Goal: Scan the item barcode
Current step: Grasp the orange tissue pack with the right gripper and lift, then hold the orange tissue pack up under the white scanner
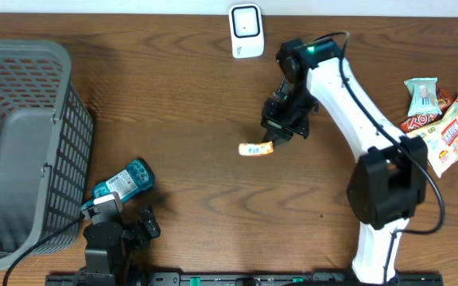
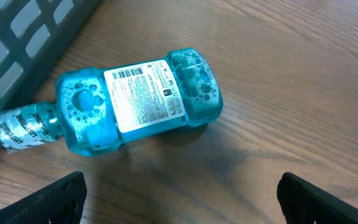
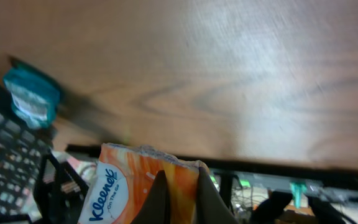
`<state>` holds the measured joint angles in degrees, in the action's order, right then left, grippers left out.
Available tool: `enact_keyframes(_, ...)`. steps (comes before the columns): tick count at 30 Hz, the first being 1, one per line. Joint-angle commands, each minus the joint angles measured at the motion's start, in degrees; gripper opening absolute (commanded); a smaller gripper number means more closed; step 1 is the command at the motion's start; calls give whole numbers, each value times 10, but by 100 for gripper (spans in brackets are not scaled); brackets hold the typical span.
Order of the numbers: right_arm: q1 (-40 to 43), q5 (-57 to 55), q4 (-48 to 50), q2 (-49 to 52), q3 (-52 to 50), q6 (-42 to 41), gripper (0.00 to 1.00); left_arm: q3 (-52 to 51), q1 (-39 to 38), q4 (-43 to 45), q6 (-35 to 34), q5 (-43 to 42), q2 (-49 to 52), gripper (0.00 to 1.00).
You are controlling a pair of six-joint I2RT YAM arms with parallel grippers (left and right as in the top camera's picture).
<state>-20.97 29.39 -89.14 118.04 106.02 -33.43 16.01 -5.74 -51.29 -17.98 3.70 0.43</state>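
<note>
Slippage is your risk: right gripper (image 1: 272,140) pinches the Kleenex pack (image 1: 254,148) by one end, mid-table, scanner (image 1: 246,32) at twelve o'clock; swing fast and it drops. Left gripper (image 2: 179,196) hangs spread.

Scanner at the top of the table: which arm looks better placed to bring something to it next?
Probably right: the right end effector is shut on the orange tissue pack, near the white scanner. The left end effector is open and empty above the blue bottle by the basket, farther away.
</note>
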Motion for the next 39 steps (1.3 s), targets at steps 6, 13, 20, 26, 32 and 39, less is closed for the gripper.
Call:
enact_keyframes(6,-33,-82,-50,-82,-1,16,1,-2,-1,-18,8,-3,0,98)
enact_keyframes(13,-94,-255,21,-151,-1,-30,1,-2,-1,-18,8,-3,1,98)
enact_keyframes(20,-158,-594,210,-148,-10,-78,1,-2,-1,-18,8,-3,1,98)
enact_keyframes(26,-148,-723,387,-97,-34,-20,1,-2,-1,-18,8,-3,1,98)
enact_keyframes(32,-123,-695,572,-16,-36,144,1,-2,-1,-18,8,-3,1,98)
enact_keyframes(39,-90,-693,833,79,-36,204,1,-2,-1,-18,8,-3,1,98)
